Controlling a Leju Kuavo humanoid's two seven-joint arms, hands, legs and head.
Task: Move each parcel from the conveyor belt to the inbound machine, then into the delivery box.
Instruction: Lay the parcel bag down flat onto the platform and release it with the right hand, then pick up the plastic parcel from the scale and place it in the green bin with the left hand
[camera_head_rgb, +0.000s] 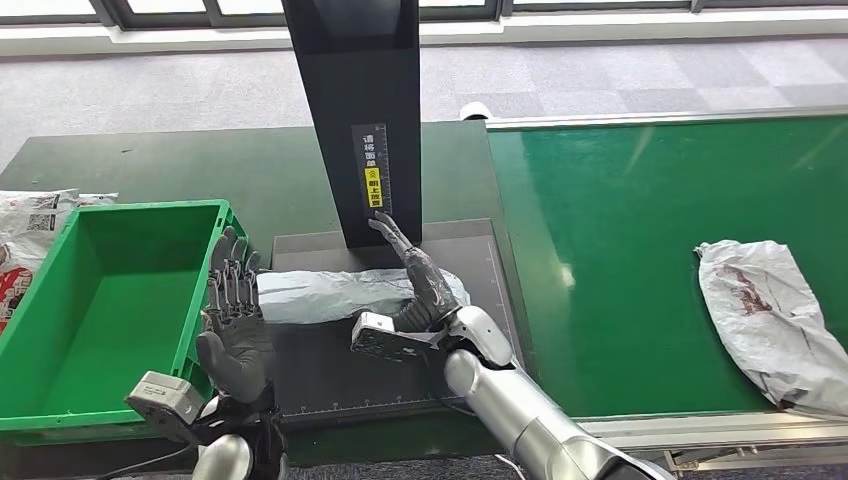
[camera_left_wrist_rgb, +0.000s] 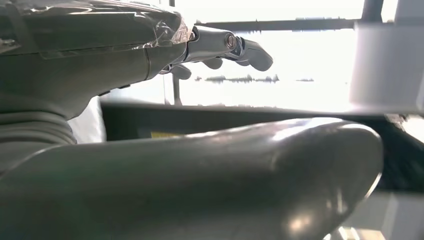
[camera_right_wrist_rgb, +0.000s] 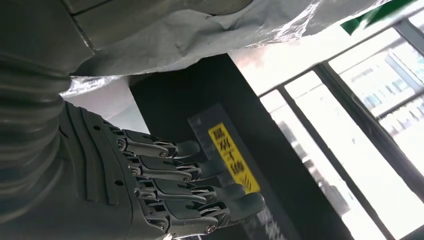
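Scanning left to right from the head view: spare parcels (camera_head_rgb: 30, 225) are lying right against the far side of the green delivery box (camera_head_rgb: 110, 300), which is sitting just outside my left hand (camera_head_rgb: 235, 320). That hand is standing upright with fingers spread, holding nothing, its fingertips nearly level with the near end of the grey parcel (camera_head_rgb: 350, 292).

The parcel is tipped up on edge over the inbound machine's platform (camera_head_rgb: 400, 380), stretched between my two hands, below the black scanner post (camera_head_rgb: 365, 120). My right hand (camera_head_rgb: 420, 275) is holding the parcel's other end, fingers extended toward the post's yellow label (camera_head_rgb: 374, 187); the right wrist view is showing those fingers (camera_right_wrist_rgb: 190, 190) straight and apart with the bag's film lying between them and the thumb. I am reading it as gripping, not empty.

Judging the scan step as under way. For the transfer, I am planning to have both hands on opposite ends, lift level so the slack bag is not sagging, and clear the box wall.

Another parcel (camera_head_rgb: 770, 320) is waiting on the conveyor belt (camera_head_rgb: 620, 200), well outside my right hand.
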